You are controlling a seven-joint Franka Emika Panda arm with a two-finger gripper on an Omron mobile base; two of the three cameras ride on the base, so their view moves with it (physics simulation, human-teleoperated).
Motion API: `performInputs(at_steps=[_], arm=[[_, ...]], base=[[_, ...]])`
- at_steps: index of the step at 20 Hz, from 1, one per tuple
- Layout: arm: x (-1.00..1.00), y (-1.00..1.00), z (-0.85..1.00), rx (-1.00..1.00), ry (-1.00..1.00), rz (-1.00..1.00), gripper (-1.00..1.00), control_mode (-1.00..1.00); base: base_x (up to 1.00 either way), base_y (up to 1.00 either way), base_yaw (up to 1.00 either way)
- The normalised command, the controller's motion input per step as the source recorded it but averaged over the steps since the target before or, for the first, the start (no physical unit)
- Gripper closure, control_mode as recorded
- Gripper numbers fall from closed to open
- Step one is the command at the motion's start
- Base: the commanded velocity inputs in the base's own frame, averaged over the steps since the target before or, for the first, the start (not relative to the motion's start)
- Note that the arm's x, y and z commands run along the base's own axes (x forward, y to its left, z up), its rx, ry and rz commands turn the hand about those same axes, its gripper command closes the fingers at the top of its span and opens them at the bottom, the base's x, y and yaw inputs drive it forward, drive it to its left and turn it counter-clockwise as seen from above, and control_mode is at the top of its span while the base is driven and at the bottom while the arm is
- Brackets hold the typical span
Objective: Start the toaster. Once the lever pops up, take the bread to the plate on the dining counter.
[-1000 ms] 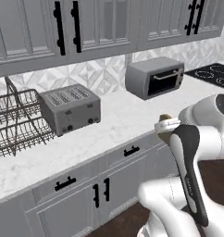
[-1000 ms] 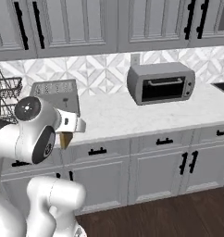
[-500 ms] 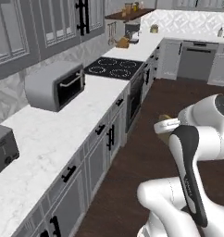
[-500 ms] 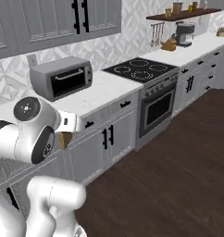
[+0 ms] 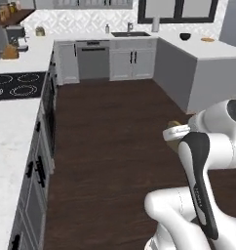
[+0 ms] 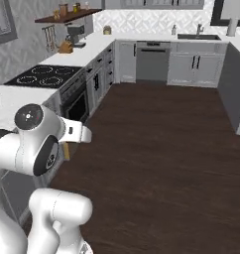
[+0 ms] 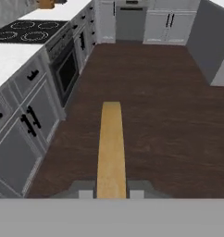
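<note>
A slice of bread (image 7: pixel 110 148), seen edge-on as a tall golden-tan strip, stands clamped in the gripper (image 7: pixel 111 193), a fingertip (image 7: pixel 85 192) pressed to each face. Beyond the bread stretches a dark wood floor (image 7: pixel 164 111). Left of the bread runs a row of grey cabinets (image 7: pixel 21 134) with black handles under a white marble worktop (image 7: pixel 7 58), then an oven (image 7: pixel 67 69) topped by a black cooktop (image 7: pixel 28 31). Past the bread's upper end stands a dishwasher (image 7: pixel 129 23) among more grey cabinets; a grey counter side (image 7: pixel 211 41) rises to its right.
</note>
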Motion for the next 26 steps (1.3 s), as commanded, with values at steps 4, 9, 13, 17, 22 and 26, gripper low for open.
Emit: performInputs(at_steps=[4, 9, 13, 17, 22, 26], arm=[[0.00, 0.00, 0.00, 0.00, 0.00, 0.00, 1.00, 1.00], [0.00, 0.00, 0.00, 0.00, 0.00, 0.00, 1.00, 1.00], [0.00, 0.00, 0.00, 0.00, 0.00, 0.00, 1.00, 1.00], [0.00, 0.00, 0.00, 0.00, 0.00, 0.00, 1.00, 1.00], [0.00, 0.00, 0.00, 0.00, 0.00, 0.00, 1.00, 1.00], [0.00, 0.00, 0.00, 0.00, 0.00, 0.00, 1.00, 1.00]], base=[[0.56, 0.00, -0.76], [0.94, -0.02, -0.53], [1.00, -0.25, -0.23], [1.00, -0.08, -0.08], [1.00, -0.02, -0.06], [1.00, -0.03, -0.04]])
